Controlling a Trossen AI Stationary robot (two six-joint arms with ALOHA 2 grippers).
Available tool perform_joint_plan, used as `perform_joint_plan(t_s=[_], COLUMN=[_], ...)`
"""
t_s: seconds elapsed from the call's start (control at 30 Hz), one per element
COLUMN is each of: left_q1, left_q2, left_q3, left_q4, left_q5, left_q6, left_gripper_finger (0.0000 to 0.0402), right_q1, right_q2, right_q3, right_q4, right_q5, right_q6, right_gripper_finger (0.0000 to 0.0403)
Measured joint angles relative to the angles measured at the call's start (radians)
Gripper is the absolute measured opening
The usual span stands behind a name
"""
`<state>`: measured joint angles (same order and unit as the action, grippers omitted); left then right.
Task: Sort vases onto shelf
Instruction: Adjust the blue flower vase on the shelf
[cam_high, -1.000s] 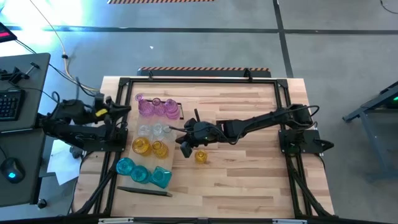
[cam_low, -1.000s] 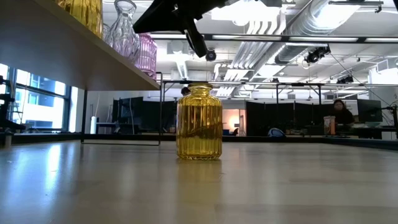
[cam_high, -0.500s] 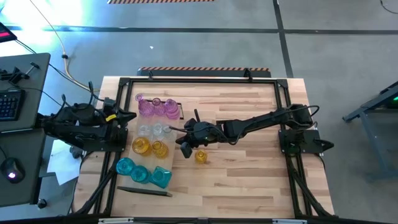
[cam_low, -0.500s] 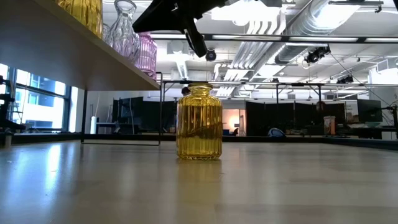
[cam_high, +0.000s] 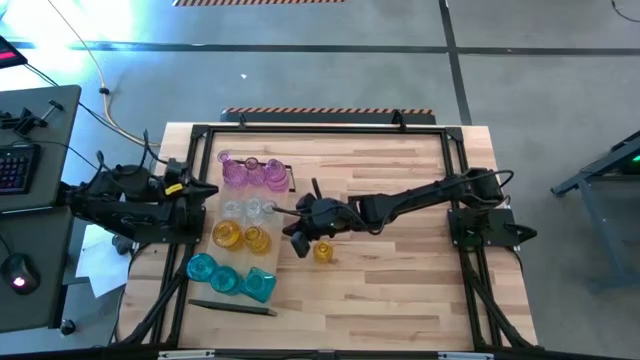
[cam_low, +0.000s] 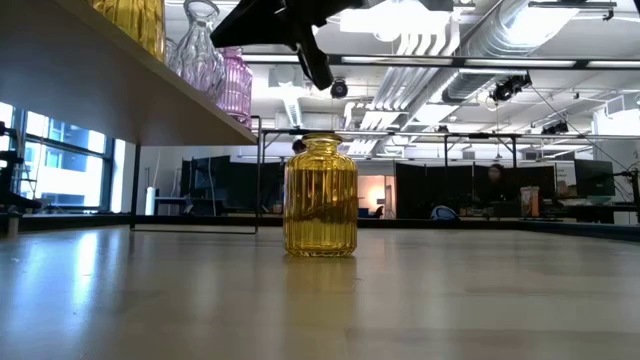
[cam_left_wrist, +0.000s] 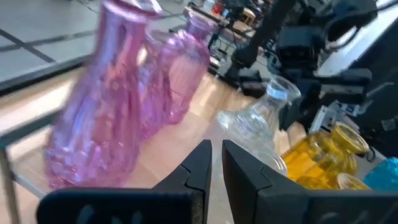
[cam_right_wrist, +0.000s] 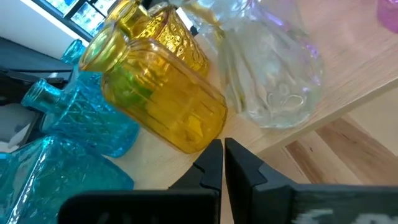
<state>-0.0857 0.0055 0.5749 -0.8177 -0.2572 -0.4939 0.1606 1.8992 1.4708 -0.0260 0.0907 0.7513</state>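
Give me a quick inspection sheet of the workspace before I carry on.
Surface: butcher-block table, bare wood on its right half.
Job's things: pink vases, clear vases, amber vases and teal vases grouped by colour on the shelf; one amber jar stands alone on the table.
Clutter: dark rod beside the teal vases.
Grippers: left gripper near the pink vases, nearly shut, empty; right gripper shut, empty, near the shelf beside the lone jar.
Cables: cable on the floor, left of the table.
Surroundings: desk with keyboard and mouse on the left; a person far behind.
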Motion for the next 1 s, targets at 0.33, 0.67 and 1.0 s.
perform_joint_plan(t_s=[0.33,0.67,1.0], left_q1=[0.0,0.0,0.0], left_q2=[0.0,0.0,-0.001], left_q3=[0.005,0.005,0.004], left_q4=[-0.026,-0.025,-0.024], left_q5=[-0.022,-0.022,-0.023], left_q6=[-0.025,-0.037,-0.028], left_gripper_finger=[0.0024,0.0021,0.0021], right_q1=[0.043,0.107,0.17], right_q2=[0.0,0.0,-0.001], right_q3=[0.001,0.001,0.001], right_q4=[-0.093,-0.051,0.076], right_q5=[-0.043,-0.187,-0.017], right_q6=[0.024,0.155,0.266], right_gripper_finger=[0.0,0.0,0.0])
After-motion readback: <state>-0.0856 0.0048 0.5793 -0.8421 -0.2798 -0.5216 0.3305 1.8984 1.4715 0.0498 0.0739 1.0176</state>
